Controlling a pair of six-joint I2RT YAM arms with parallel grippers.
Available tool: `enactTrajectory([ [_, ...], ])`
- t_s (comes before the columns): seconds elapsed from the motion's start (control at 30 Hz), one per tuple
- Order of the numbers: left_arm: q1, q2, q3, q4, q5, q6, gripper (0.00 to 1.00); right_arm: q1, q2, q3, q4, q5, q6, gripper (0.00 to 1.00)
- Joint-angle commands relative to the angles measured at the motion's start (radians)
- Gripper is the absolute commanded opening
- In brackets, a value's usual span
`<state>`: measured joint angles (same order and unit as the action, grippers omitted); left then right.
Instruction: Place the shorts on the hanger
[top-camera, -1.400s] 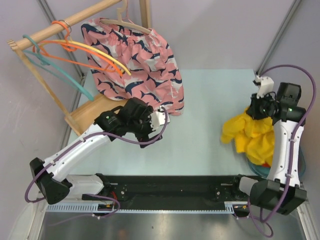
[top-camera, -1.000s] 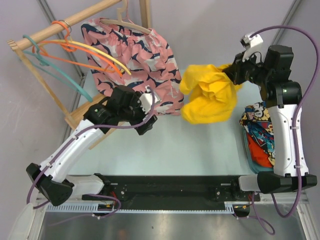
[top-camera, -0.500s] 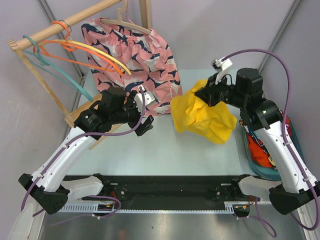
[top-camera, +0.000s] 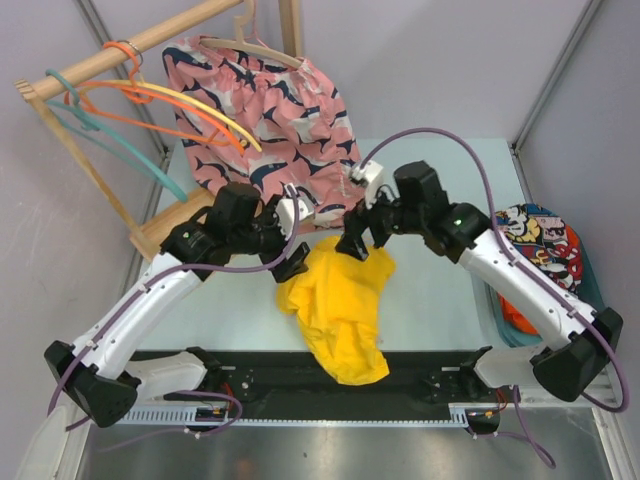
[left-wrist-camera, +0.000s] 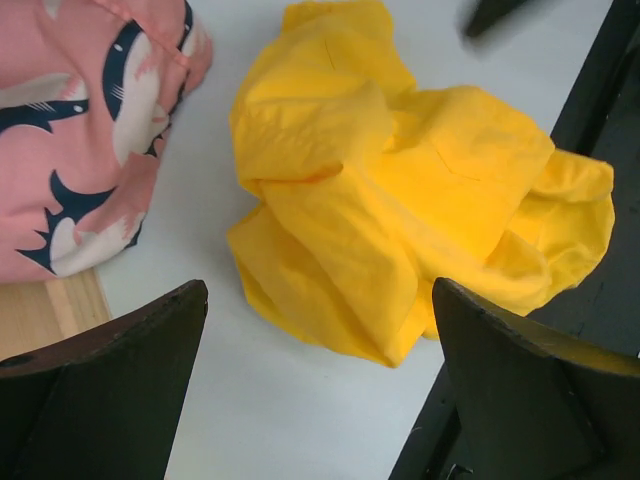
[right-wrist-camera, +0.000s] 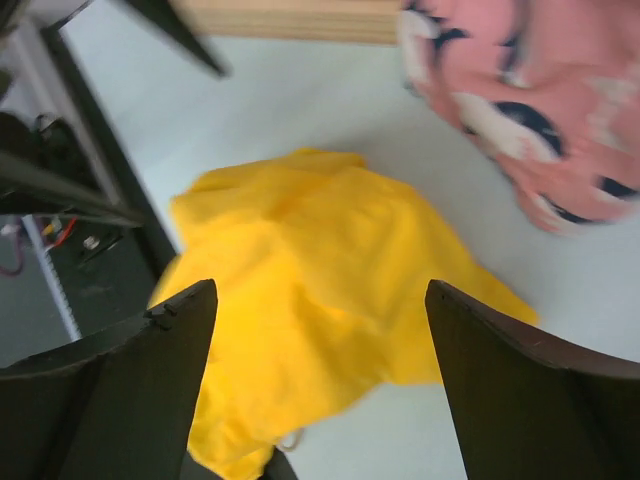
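Right jaws spread wide and empty, hanging well above the bright yellow fabric shorts (top-camera: 338, 310), which lie in a crumpled heap on the pale tabletop (top-camera: 440, 200), directly below and between the two tips. The fabric spills away toward the black rail (top-camera: 400, 372) at the near edge. Those tips do not brush the cloth. Left jaws gape wide too, nothing in them; the heap sits just ahead of them, clear of both tips. The pink whale-print shorts (top-camera: 280, 110) hang close behind both sets of jaws. The thin pale-yellow plastic hanger (top-camera: 225, 120) hangs bare from the wooden rack (top-camera: 150, 40), well beyond the left jaws.
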<state>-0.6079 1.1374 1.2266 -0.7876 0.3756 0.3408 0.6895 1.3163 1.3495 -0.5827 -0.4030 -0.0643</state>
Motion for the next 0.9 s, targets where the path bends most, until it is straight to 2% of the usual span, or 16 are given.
enactTrajectory([
  [0.0, -0.039, -0.030, -0.051, 0.017, 0.034, 0.102, 0.99, -0.267, -0.029, 0.014, -0.070, -0.049, -0.060, 0.88],
  [0.1, -0.200, -0.010, -0.087, 0.065, -0.108, 0.165, 0.99, -0.419, 0.013, 0.007, -0.176, -0.053, -0.143, 0.86],
  [0.2, -0.344, 0.083, -0.066, 0.134, -0.193, 0.187, 1.00, -0.502, 0.041, -0.007, -0.210, -0.082, -0.154, 0.86],
  [0.23, -0.378, 0.119, -0.049, 0.148, -0.264, 0.202, 1.00, -0.542, 0.047, -0.018, -0.210, -0.106, -0.144, 0.85],
  [0.27, -0.436, 0.202, 0.000, 0.162, -0.295, 0.211, 1.00, -0.554, 0.052, -0.021, -0.210, -0.115, -0.135, 0.85],
  [0.33, -0.481, 0.284, 0.086, 0.180, -0.351, 0.237, 1.00, -0.590, 0.061, -0.029, -0.210, -0.146, -0.115, 0.85],
  [0.43, -0.573, 0.448, 0.155, 0.120, -0.374, 0.274, 1.00, -0.608, 0.057, -0.036, -0.207, -0.155, -0.104, 0.85],
  [0.47, -0.608, 0.482, 0.172, 0.102, -0.435, 0.280, 1.00, -0.620, 0.055, -0.038, -0.206, -0.157, -0.103, 0.85],
  [0.57, -0.624, 0.577, 0.151, 0.119, -0.472, 0.299, 1.00, -0.651, 0.054, -0.038, -0.194, -0.160, -0.097, 0.86],
  [0.63, -0.619, 0.634, 0.152, 0.110, -0.497, 0.296, 0.96, -0.665, 0.054, -0.038, -0.193, -0.172, -0.098, 0.86],
  [0.67, -0.618, 0.642, 0.148, 0.093, -0.504, 0.299, 0.91, -0.671, 0.052, -0.038, -0.197, -0.175, -0.103, 0.86],
  [0.7, -0.619, 0.645, 0.148, 0.081, -0.507, 0.303, 0.71, -0.680, 0.051, -0.038, -0.197, -0.180, -0.104, 0.86],
  [0.77, -0.618, 0.615, 0.166, 0.047, -0.486, 0.320, 0.43, -0.682, 0.049, -0.039, -0.204, -0.188, -0.111, 0.86],
  [0.8, -0.618, 0.590, 0.181, 0.042, -0.462, 0.325, 0.06, -0.682, 0.050, -0.038, -0.201, -0.191, -0.111, 0.86],
  [0.83, -0.618, 0.566, 0.203, 0.039, -0.434, 0.326, 0.00, -0.682, 0.052, -0.039, -0.197, -0.195, -0.109, 0.85],
  [0.87, -0.616, 0.511, 0.274, 0.019, -0.396, 0.334, 0.00, -0.682, 0.054, -0.039, -0.192, -0.200, -0.103, 0.85],
])
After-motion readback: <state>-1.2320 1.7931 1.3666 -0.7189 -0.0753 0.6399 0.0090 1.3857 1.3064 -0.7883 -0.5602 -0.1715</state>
